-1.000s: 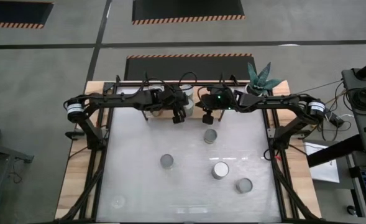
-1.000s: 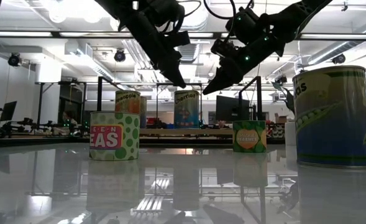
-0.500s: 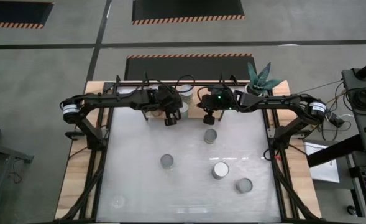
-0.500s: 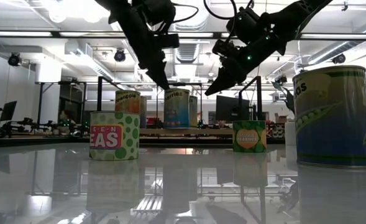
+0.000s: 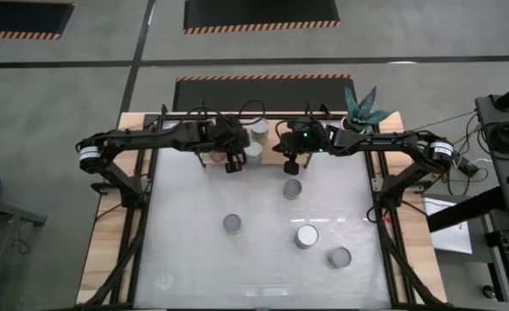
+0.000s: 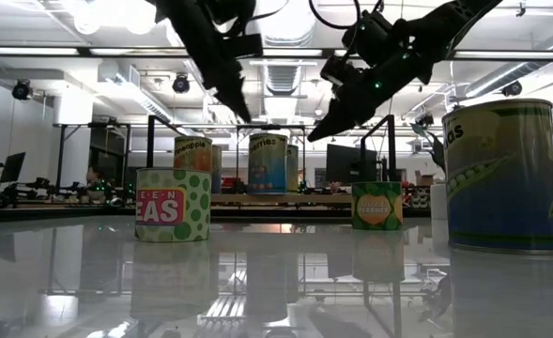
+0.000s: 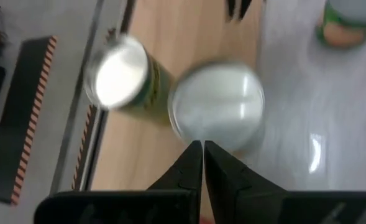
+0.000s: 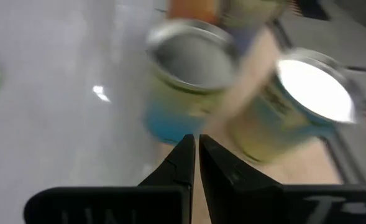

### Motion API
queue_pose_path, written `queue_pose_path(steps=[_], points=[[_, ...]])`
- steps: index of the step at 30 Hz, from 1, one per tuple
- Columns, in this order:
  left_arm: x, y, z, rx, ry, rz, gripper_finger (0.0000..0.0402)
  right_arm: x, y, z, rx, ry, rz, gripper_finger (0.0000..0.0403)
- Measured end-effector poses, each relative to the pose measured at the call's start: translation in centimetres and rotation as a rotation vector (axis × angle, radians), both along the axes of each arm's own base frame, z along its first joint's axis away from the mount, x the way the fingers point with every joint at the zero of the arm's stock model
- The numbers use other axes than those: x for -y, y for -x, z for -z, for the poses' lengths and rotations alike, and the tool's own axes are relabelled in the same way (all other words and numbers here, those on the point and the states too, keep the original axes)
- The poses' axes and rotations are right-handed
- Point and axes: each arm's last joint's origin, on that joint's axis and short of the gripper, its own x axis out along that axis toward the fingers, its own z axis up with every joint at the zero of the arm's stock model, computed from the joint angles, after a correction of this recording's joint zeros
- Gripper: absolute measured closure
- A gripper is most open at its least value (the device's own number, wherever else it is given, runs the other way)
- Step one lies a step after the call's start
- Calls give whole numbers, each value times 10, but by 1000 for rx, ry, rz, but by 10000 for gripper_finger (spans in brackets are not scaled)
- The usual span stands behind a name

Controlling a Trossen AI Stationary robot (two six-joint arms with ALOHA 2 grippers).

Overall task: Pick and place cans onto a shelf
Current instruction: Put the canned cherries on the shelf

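table (image 5: 194, 259): white, glossy, fills lower centre of the high view | on table: 4 cans standing apart – centre (image 5: 292, 188), left of centre (image 5: 232, 224), lower centre (image 5: 306, 236), lower right (image 5: 340, 257) | shelf (image 5: 204, 152): light wood strip at table's upper edge | on shelf: 4 cans (image 5: 258, 130), upper centre

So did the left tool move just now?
Yes. The left tool slid left, away from the right two cans on the shelf.
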Motion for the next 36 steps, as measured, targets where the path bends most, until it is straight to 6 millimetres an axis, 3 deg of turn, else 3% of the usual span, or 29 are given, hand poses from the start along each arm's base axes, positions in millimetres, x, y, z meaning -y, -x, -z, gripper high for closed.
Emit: queue_pose_path(steps=[4, 15, 25, 36], points=[[2, 6, 6, -64, 24, -8, 402, -3, -1, 0, 12, -30, -59, 390], [-3, -9, 41, -91, 53, -39, 402, -3, 0, 1, 5, -28, -54, 390], [-3, -21, 38, 71, 138, -61, 402, -2, 0, 0, 9, -25, -55, 390], [-2, -20, 41, 60, 146, -62, 402, -4, 3, 5, -49, -36, -63, 390]])
